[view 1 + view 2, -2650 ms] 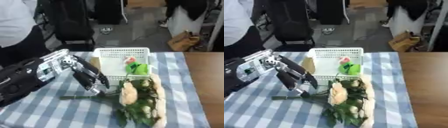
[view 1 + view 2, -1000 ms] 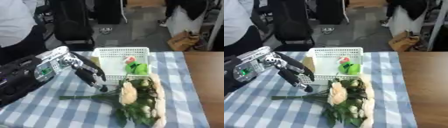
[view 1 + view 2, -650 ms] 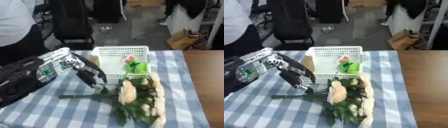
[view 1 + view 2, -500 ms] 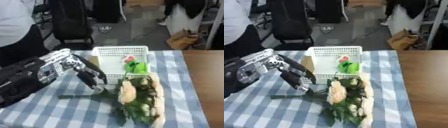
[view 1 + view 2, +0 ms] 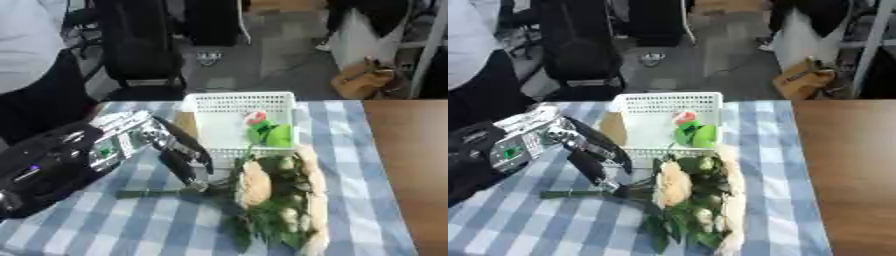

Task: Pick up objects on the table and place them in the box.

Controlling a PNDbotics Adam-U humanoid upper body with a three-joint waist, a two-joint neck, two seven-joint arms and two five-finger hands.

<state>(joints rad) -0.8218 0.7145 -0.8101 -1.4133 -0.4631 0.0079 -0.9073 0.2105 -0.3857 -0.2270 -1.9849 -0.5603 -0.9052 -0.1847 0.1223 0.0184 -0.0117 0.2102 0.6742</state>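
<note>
— So, what are the fingers doing?

— Black fingers of the left hand reach down, tips at the thin green stem; whether they pinch it, I cannot tell. The right hand is unseen.

— And the flowers?

— A bouquet of cream artificial roses with green leaves lies at four o'clock from that hand, on the blue-and-white checked tablecloth. It looks light and floppy; take the bundled stems. At twelve o'clock, the white perforated plastic basket holds a green and red toy.

— Do the views differ?

— Barely.
</note>
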